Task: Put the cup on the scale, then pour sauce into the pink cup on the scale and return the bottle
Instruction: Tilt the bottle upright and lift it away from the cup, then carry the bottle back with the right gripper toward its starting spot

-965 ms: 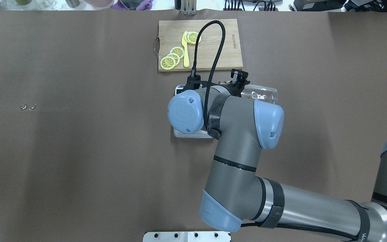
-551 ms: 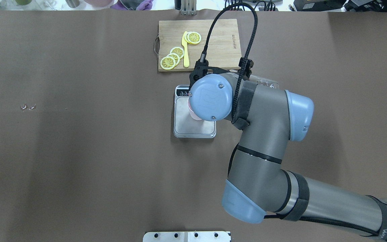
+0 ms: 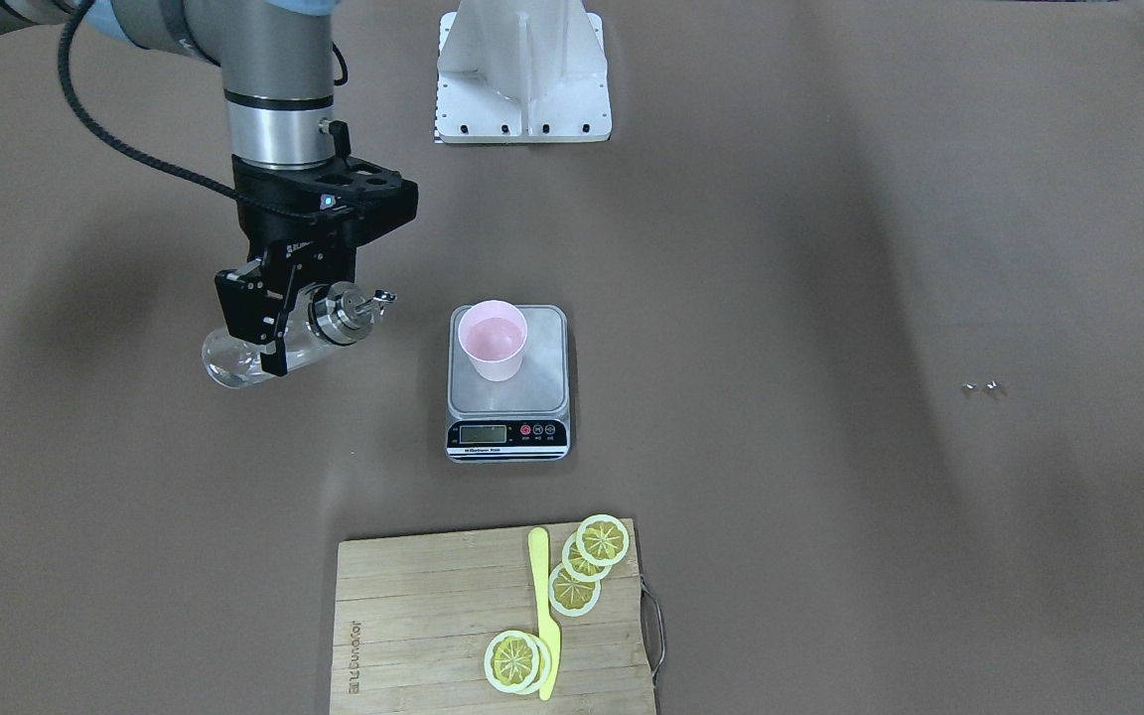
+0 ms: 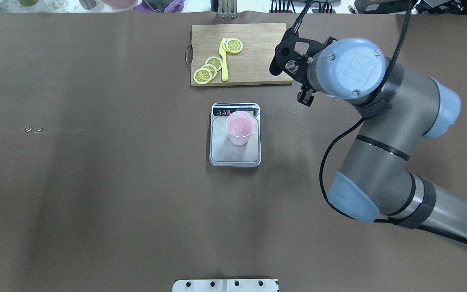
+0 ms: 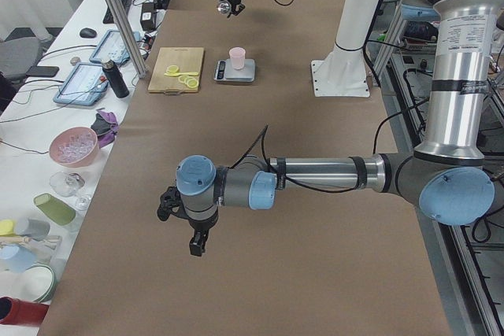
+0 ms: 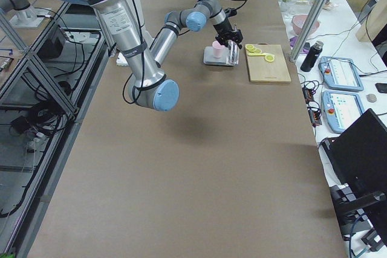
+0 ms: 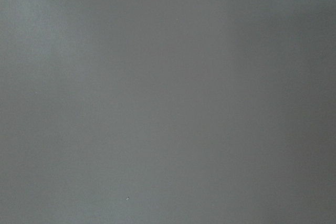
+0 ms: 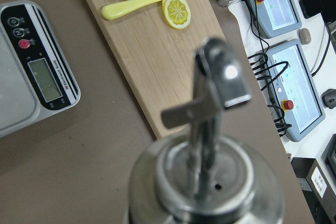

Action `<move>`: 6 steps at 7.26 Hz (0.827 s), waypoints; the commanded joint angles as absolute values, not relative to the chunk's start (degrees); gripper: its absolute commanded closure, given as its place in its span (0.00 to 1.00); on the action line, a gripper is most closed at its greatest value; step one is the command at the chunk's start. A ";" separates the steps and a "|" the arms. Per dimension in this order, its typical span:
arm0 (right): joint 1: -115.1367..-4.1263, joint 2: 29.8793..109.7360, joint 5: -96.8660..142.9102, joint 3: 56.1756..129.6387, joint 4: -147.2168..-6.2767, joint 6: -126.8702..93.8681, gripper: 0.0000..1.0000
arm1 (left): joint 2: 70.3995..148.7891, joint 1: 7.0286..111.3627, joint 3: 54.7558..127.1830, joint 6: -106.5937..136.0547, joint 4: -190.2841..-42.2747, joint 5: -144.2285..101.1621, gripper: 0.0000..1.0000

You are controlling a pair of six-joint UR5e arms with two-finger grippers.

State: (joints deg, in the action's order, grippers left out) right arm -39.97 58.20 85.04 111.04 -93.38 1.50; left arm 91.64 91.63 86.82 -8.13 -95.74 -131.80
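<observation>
Near left arm [image 5: 315, 175] stretched across the brown table [image 5: 299, 281], its left gripper [image 5: 194, 245] hanging well above the surface — whether its fingers are parted cannot be told. Farther along, the pink cup [image 5: 237, 57] stands upright on the scale [image 5: 236, 74], just beside the wooden cutting board [image 5: 169, 63] bearing lemon slices [image 5: 186, 79]. At the far end, the right gripper [image 5: 228, 4] hangs above the table with the bottle [image 5: 225, 9] — seen here only as a small glint at its fingers.
</observation>
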 commanded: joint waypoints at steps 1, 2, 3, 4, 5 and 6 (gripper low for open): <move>-47.00 65.35 96.37 110.74 -77.94 1.93 0.66 | 91.84 91.76 87.10 -2.60 -95.89 -131.92 0.00; -49.72 68.00 100.85 110.22 -73.43 1.76 0.66 | 91.06 91.76 87.53 -0.55 -98.59 -132.01 0.00; -52.79 70.64 104.81 108.39 -68.08 1.32 0.66 | 90.79 91.84 87.19 -0.27 -101.31 -131.75 0.00; -56.48 72.84 110.68 103.06 -59.85 1.23 0.66 | 90.79 91.76 86.75 -0.79 -101.60 -131.75 0.00; -59.12 74.60 114.57 96.57 -50.28 1.06 0.66 | 90.79 91.67 86.66 -0.18 -101.60 -131.75 0.00; -61.33 75.58 117.48 90.67 -42.09 0.62 0.66 | 90.79 91.67 86.66 -0.26 -101.78 -132.01 0.00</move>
